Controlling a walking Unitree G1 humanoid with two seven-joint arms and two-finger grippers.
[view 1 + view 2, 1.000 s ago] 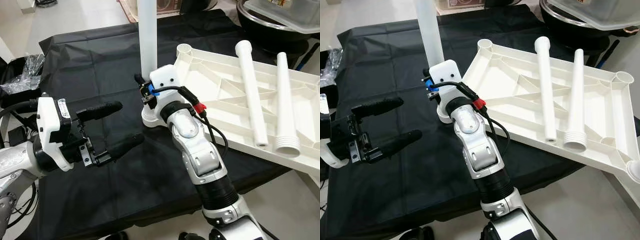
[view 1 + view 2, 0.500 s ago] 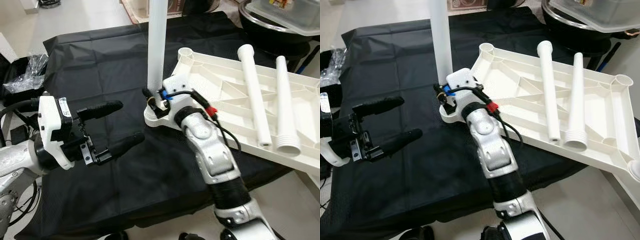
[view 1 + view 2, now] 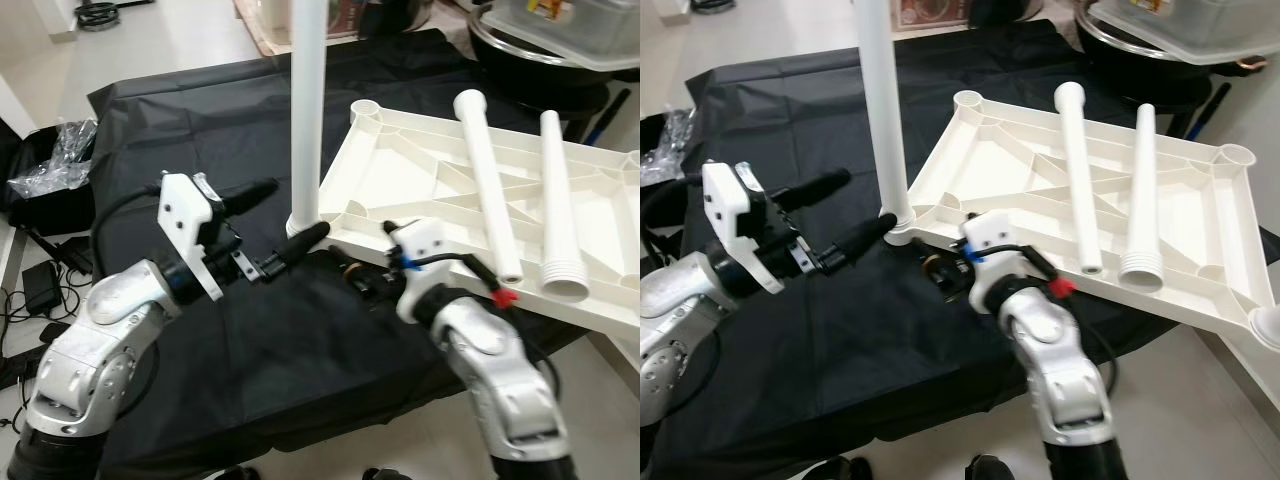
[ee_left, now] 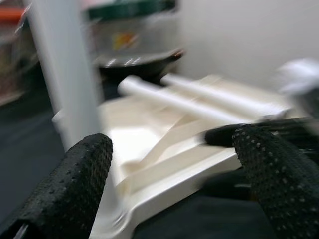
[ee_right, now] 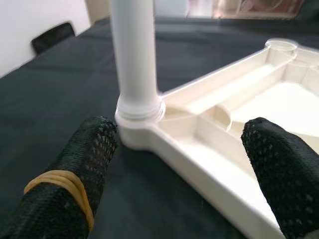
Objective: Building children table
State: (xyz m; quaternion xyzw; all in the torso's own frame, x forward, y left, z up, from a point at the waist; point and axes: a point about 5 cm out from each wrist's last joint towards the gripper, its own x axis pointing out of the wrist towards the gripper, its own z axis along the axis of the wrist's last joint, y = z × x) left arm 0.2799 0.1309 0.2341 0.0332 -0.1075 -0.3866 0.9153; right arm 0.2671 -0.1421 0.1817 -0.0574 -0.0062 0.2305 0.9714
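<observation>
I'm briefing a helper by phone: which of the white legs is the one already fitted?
Find the black-draped table with the upside-down white tabletop lying on it. At the tabletop's corner nearest the left gripper, one table leg stands upright in its socket. The two loose legs lie flat across the tabletop.

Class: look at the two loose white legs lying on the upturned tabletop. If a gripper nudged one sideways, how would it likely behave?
It would probably roll: each loose leg is a smooth round tube lying flat on the tabletop. The raised ribs may stop it. It looks like rigid hollow plastic, so likely light and stiff. Its flared threaded end could make it curve as it rolls.
</observation>
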